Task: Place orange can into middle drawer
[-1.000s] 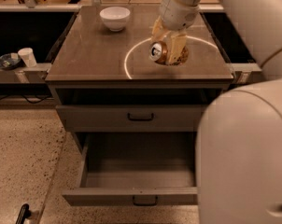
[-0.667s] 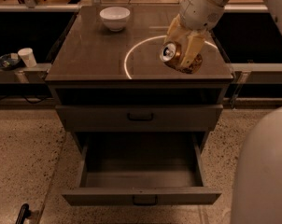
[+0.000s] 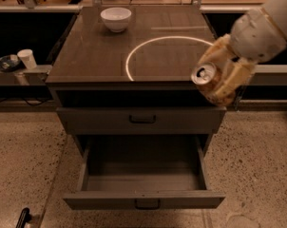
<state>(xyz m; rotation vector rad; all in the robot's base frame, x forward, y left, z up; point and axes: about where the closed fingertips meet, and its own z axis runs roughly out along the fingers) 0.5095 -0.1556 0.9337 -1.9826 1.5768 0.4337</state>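
Note:
My gripper (image 3: 219, 80) is shut on the orange can (image 3: 207, 82), whose silver lid end faces the camera. It holds the can in the air at the front right corner of the cabinet top (image 3: 96, 56), above and to the right of the middle drawer (image 3: 143, 182). That drawer is pulled open and shows nothing inside. The drawer front above it (image 3: 141, 119) is closed.
A white bowl (image 3: 116, 19) stands at the back of the cabinet top. A bright ring of light (image 3: 157, 56) lies on the top. A white cup (image 3: 26, 59) stands on a ledge at the left. Speckled floor surrounds the cabinet.
My gripper has carried the orange can from over the middle of the cabinet top to the right and forward, to the front right corner. The arm has swung out of the foreground.

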